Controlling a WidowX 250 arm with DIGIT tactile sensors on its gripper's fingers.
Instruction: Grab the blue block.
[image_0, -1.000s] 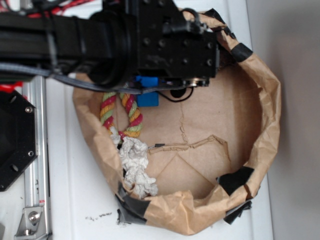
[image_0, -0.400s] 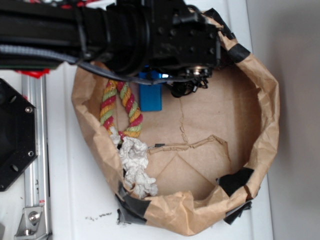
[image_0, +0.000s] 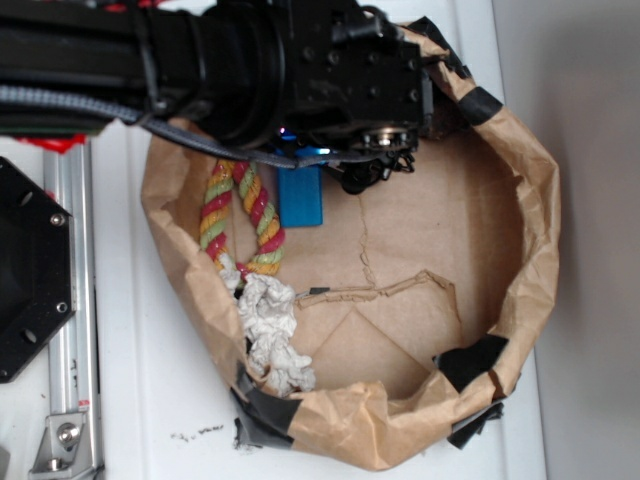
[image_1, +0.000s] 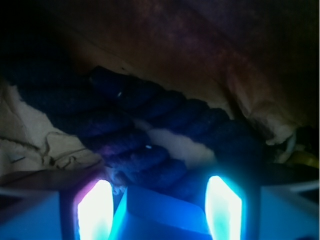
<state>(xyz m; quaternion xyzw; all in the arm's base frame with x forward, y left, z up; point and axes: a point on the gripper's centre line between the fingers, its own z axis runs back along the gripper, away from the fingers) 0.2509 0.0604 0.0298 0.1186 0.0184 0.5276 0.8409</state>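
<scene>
Blue block (image_0: 302, 196) looks stiff, smooth, probably light; fingers (image_1: 94, 210) closed astride its end, gripping the long sides.

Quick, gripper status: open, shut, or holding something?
Gripper: holding something, fingers on either side of the blue block, clamped on it as far as the wrist view shows.

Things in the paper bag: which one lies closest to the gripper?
The blue block, flat and smooth; it reaches under the gripper. The striped rope and crumpled paper lie farther off.
</scene>
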